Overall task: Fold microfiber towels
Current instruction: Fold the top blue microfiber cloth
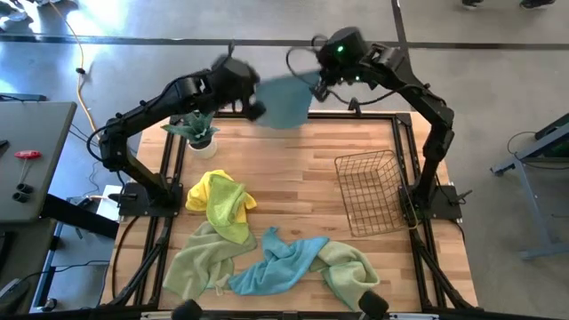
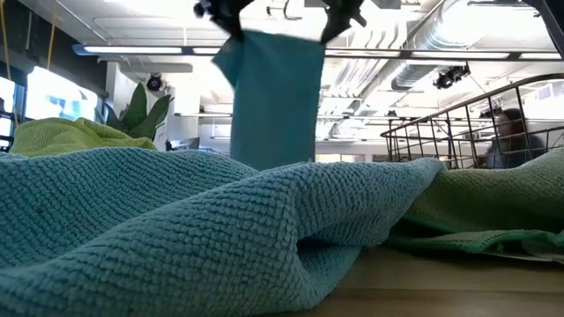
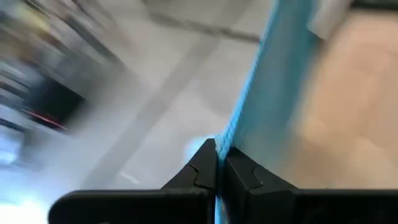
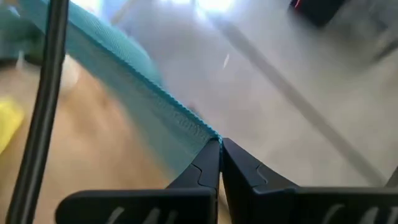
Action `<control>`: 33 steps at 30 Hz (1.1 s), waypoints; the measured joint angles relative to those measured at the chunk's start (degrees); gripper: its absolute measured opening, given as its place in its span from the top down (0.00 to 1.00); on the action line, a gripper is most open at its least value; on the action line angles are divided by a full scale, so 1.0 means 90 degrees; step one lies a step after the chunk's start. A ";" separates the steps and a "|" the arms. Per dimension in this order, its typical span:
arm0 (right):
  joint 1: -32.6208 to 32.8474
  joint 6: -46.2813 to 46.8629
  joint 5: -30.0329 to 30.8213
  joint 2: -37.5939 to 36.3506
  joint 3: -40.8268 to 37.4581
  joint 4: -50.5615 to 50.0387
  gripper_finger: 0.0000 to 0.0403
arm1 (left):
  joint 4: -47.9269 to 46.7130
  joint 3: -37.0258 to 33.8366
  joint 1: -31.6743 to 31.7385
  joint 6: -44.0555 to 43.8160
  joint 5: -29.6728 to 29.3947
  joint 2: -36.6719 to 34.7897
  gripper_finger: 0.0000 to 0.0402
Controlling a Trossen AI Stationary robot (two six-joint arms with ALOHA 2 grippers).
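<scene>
A teal-blue towel (image 1: 284, 100) hangs high over the table's far edge, held between my left gripper (image 1: 258, 100) and my right gripper (image 1: 316, 87), both shut on it. In the low view it hangs as a flat sheet (image 2: 273, 97). On the near part of the table lie a yellow towel (image 1: 222, 197), a pale green towel (image 1: 200, 262), a light blue towel (image 1: 280, 262) and a green towel (image 1: 351, 269), all crumpled. My left gripper pinches the towel's upper edge (image 3: 225, 146) between its two fingers at the towel's left top corner. The towel hangs below, lifted clear of the table. My right gripper pinches the towel's upper edge (image 4: 208, 138) between its two fingers at the right top corner; the edge runs stretched toward the other gripper.
A copper wire basket (image 1: 373, 191) stands upright on the table's right side. A potted plant (image 1: 197, 132) stands at the far left. Bare wood lies in the table's middle (image 1: 293, 169).
</scene>
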 joint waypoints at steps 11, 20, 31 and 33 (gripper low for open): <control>0.1016 0.0898 -0.0373 0.0750 0.0000 -0.1963 1.00 | -0.0354 -0.1924 -0.1396 -0.2269 0.1423 0.0083 1.00; 0.1819 0.1046 -0.0425 0.1396 0.0000 -0.2252 1.00 | -0.0141 -0.2737 -0.2142 -0.2834 0.1843 0.0075 1.00; 0.2535 0.1565 -0.0342 0.1115 -0.1934 -0.1118 1.00 | 0.0298 -0.3383 -0.2917 -0.3307 0.1981 0.0070 1.00; 0.2649 0.1747 -0.0351 0.0707 -0.2906 -0.0474 1.00 | 0.0338 -0.3489 -0.2996 -0.3393 0.1983 0.0070 1.00</control>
